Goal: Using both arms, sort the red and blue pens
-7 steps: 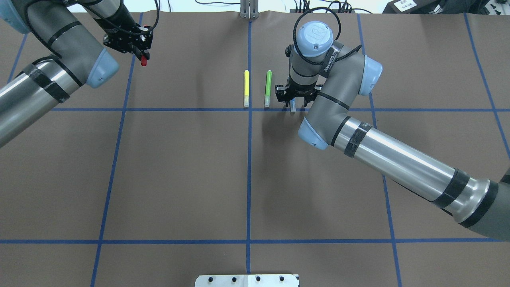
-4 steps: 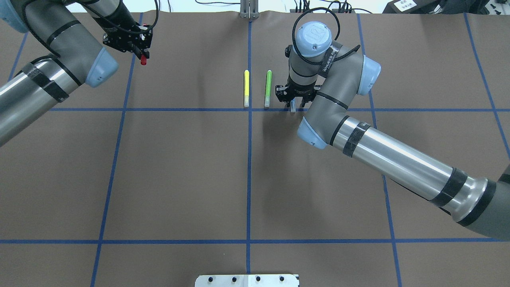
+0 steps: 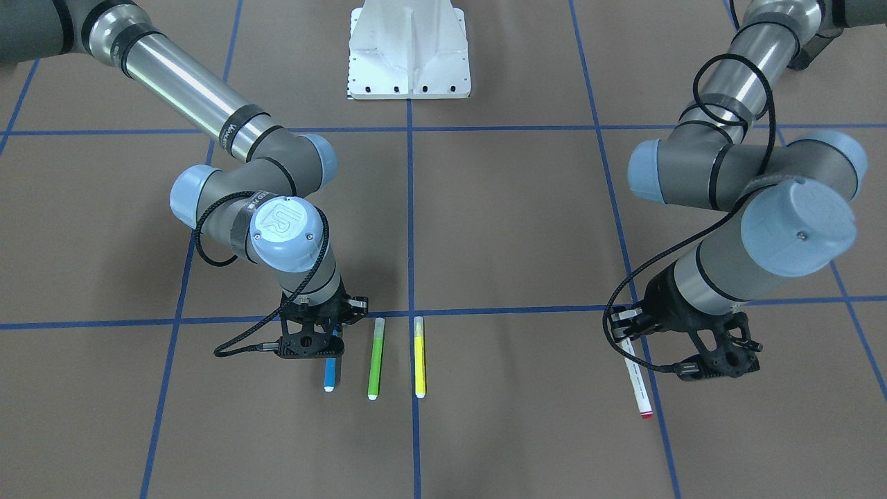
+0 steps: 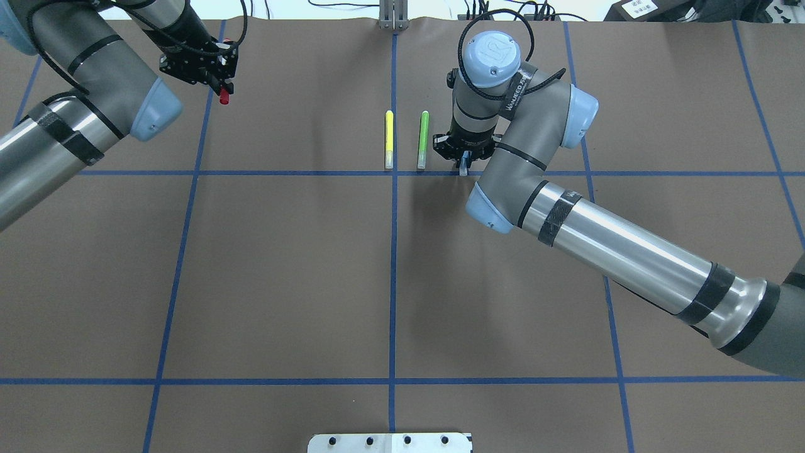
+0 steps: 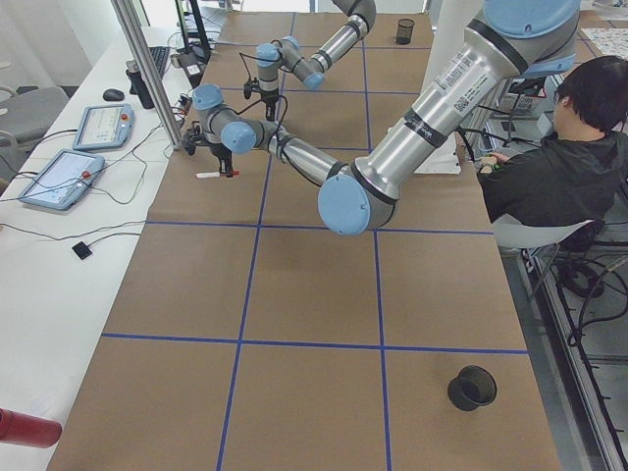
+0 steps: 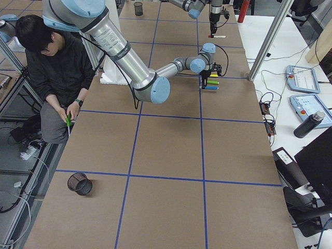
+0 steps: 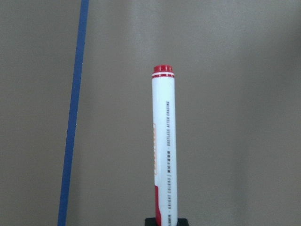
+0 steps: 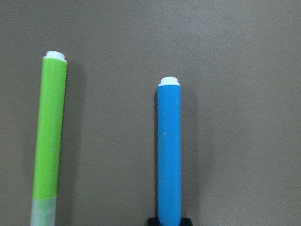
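My left gripper [image 4: 220, 80] is shut on the red pen [image 4: 224, 95] at the table's far left. The pen's white printed barrel and red end [image 7: 163, 141] stick out from the fingers, and in the front-facing view the red pen [image 3: 639, 384] slants down from the left gripper [image 3: 626, 331], apparently off the table. My right gripper [image 4: 463, 161] is shut on the cap end of the blue pen [image 3: 331, 367], low over the table beside the lime-green marker. The blue barrel with its white tip [image 8: 169, 150] shows straight ahead in the right wrist view.
A lime-green marker [image 4: 423, 139] and a yellow marker [image 4: 389, 138] lie parallel just left of the blue pen. The white pedestal [image 3: 409, 52] stands at the robot's base. A black mesh cup [image 5: 472, 388] sits at the table's near left end. A person [image 5: 559, 167] sits beside the table.
My left gripper has held the red pen almost still. The right arm's wrist has shifted slightly back over the blue pen. The markers have not moved.
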`<state>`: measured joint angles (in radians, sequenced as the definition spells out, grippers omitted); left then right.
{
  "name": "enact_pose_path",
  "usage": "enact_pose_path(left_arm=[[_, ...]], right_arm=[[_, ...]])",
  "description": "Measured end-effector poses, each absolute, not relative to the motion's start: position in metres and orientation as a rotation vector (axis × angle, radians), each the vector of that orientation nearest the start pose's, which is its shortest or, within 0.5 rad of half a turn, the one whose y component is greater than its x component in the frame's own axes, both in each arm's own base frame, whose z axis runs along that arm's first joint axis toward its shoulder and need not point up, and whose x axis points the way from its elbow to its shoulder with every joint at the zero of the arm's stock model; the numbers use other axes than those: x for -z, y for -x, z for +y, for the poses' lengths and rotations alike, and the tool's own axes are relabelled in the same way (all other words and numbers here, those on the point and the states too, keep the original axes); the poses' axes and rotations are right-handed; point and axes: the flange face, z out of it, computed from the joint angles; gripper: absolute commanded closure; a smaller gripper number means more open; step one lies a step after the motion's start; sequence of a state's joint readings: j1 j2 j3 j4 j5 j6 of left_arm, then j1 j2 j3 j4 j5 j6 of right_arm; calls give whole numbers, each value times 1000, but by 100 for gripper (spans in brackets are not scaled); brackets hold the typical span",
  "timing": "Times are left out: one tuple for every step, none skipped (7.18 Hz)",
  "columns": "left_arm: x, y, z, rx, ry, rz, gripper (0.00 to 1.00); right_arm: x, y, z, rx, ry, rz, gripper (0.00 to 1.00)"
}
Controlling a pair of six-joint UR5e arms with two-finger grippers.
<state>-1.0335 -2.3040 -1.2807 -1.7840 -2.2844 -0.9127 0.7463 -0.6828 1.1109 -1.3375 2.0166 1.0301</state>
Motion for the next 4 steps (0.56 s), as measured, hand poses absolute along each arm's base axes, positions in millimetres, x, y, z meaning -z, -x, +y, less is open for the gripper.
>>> enact_pose_path(left_arm=[[-311,-329,-687,114,-17,931,100],[-317,-319,-679,117,-22,934,100],[-322,-304,-671,117,-31,931,100],[-317,-288,-664,101,-41,918,100]], right_arm=[[-257,530,-628,-55,-33,-791,100],[-243,513,-632,-66,-14,-783,100],[-236,495,-632,-63,1,-758,100],[-235,478,-627,-44,13,-723,100]])
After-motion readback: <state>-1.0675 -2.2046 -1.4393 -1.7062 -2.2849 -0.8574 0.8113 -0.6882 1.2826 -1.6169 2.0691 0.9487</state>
